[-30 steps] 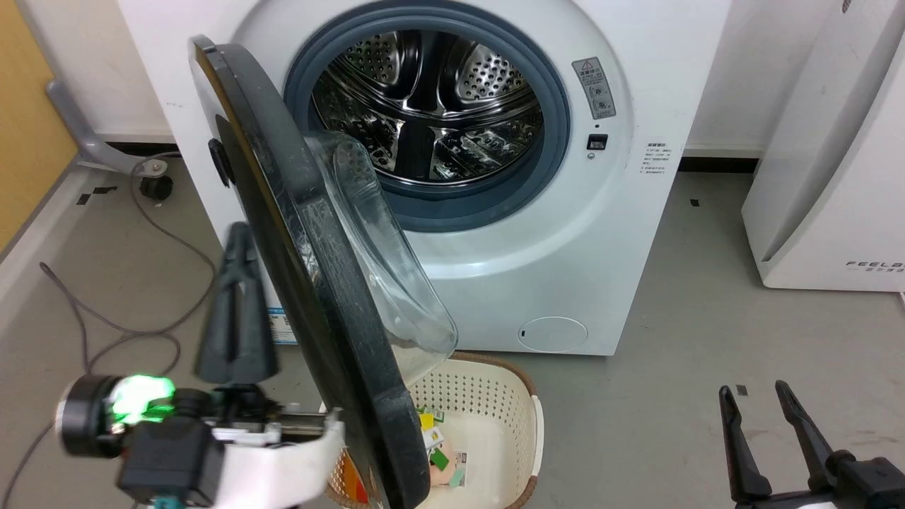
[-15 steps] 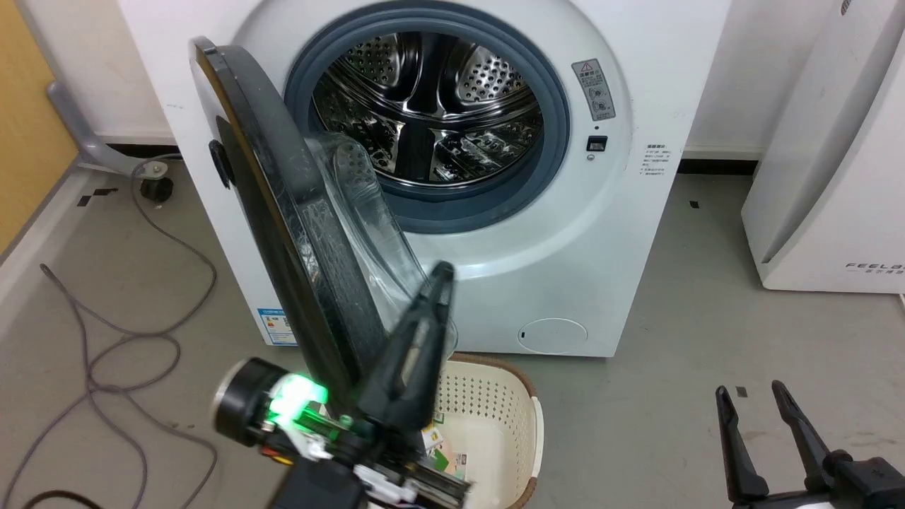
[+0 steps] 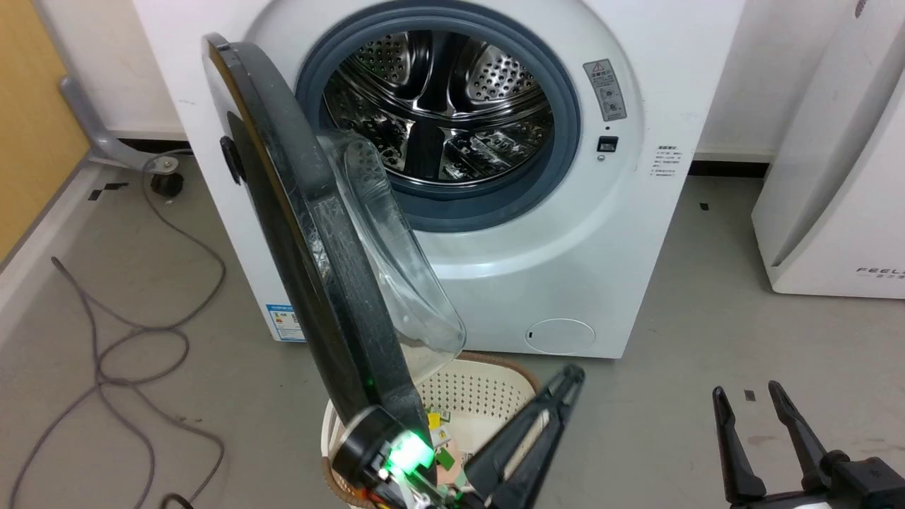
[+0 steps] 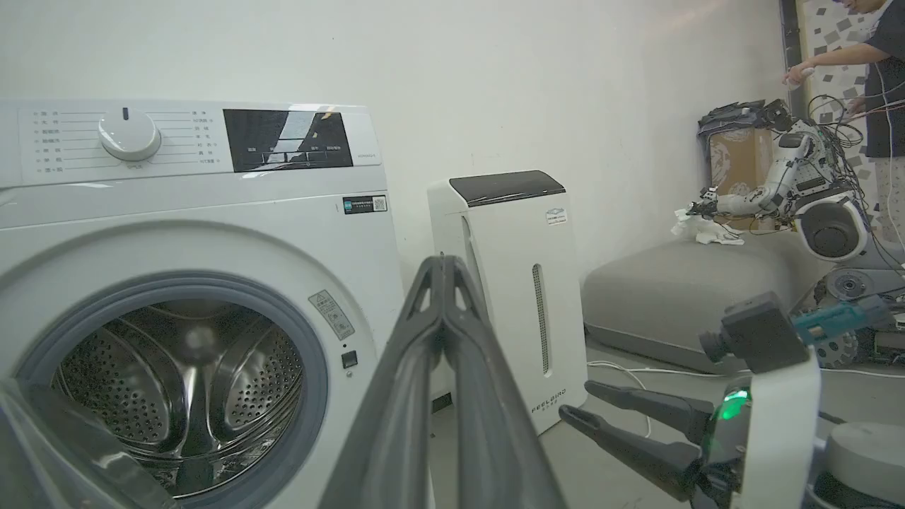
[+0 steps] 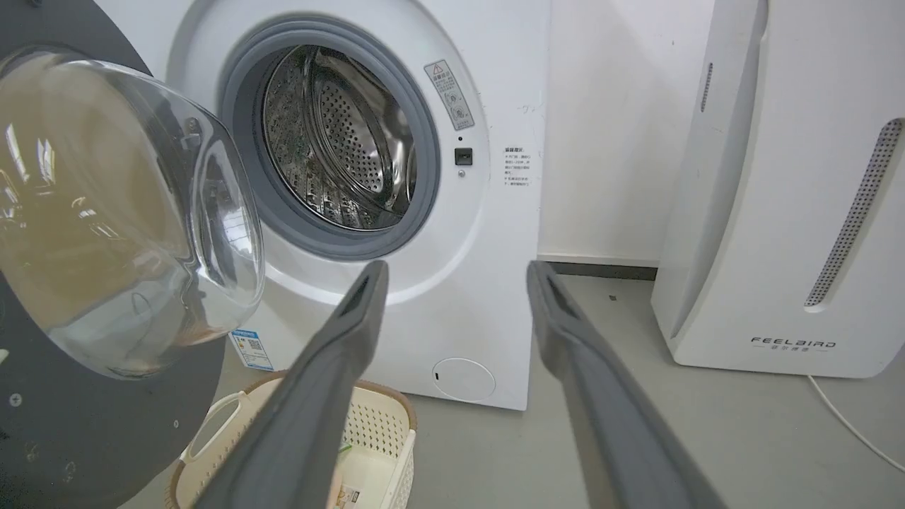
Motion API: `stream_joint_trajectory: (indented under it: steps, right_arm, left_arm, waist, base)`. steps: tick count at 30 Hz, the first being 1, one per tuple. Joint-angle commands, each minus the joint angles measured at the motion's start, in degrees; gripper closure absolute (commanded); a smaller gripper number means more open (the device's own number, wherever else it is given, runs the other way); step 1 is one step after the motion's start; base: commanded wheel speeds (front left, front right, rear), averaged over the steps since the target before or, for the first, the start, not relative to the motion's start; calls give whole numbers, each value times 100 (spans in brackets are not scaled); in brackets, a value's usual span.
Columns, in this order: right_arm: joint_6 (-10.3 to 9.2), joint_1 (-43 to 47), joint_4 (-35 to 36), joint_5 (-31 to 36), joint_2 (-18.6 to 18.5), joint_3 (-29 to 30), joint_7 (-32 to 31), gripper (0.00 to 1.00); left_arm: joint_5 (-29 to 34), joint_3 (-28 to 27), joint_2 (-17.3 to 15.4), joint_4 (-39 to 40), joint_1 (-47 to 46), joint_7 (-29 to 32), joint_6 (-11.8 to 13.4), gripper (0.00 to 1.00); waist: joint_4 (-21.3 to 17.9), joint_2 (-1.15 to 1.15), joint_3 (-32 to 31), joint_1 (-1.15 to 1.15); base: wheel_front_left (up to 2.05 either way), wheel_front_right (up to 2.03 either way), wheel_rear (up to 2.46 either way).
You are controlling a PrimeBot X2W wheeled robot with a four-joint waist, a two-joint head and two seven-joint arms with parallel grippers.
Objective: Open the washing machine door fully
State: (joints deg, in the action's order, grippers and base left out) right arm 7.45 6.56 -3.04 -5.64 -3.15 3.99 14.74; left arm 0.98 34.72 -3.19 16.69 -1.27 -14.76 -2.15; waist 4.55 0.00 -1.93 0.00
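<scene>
The washing machine (image 3: 587, 240) stands with its steel drum (image 3: 438, 106) uncovered. The washing machine door (image 3: 311, 240) hangs from the left side, swung out towards me and seen nearly edge-on, its clear glass bowl (image 3: 396, 276) facing the drum. From the right wrist, the bowl (image 5: 120, 205) bulges off the black disc (image 5: 92, 431). My left gripper (image 3: 571, 376) is shut on nothing, low and to the right of the door's bottom edge, apart from it; its fingers (image 4: 442, 283) press together. My right gripper (image 3: 746, 392) is open at the lower right, away from the machine (image 5: 495, 212).
A cream laundry basket (image 3: 474, 389) sits on the floor under the door's lower edge. A white FEELBIRD appliance (image 3: 834, 177) stands to the right. Grey cables (image 3: 141, 311) lie on the floor at left. A person (image 4: 877, 71) and another robot (image 4: 799, 184) are far off.
My left gripper has swung from the door's outer left side, across in front of its near edge, to the right over the basket. The door's angle looks unchanged. The camera shifted slightly.
</scene>
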Motion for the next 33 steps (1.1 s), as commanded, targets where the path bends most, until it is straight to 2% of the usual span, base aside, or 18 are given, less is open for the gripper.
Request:
stream_joint_trajectory:
  steps: [1, 6, 14, 24, 33]
  right_arm:
    - [3, 56, 4, -40, 27, 4, 26, 0]
    - [3, 52, -10, -28, 27, 4, 26, 0]
    - [3, 66, -32, -60, 27, 39, 26, 0]
    - [3, 21, -50, -51, 27, 22, 26, 0]
    - [3, 41, -57, -84, 27, 132, 26, 0]
  left_arm:
    - [-2, 26, -39, -41, 86, -24, -12, 100]
    - [-64, 122, -43, -335, 280, -24, 89, 100]
    - [-166, -57, -124, -831, 492, -24, 297, 100]
    - [-287, -460, -230, -1554, 471, -24, 431, 100]
    - [-315, -621, -246, -1635, 570, -24, 443, 100]
  waist:
    - [17, 0, 5, 0]
    - [84, 0, 26, 0]
    - [231, 0, 57, 0]
    - [389, 0, 104, 0]
    - [641, 0, 102, 0]
  base:
    - [0, 0, 0]
    - [0, 0, 0]
    - [0, 0, 0]
    - [0, 0, 0]
    - [0, 0, 0]
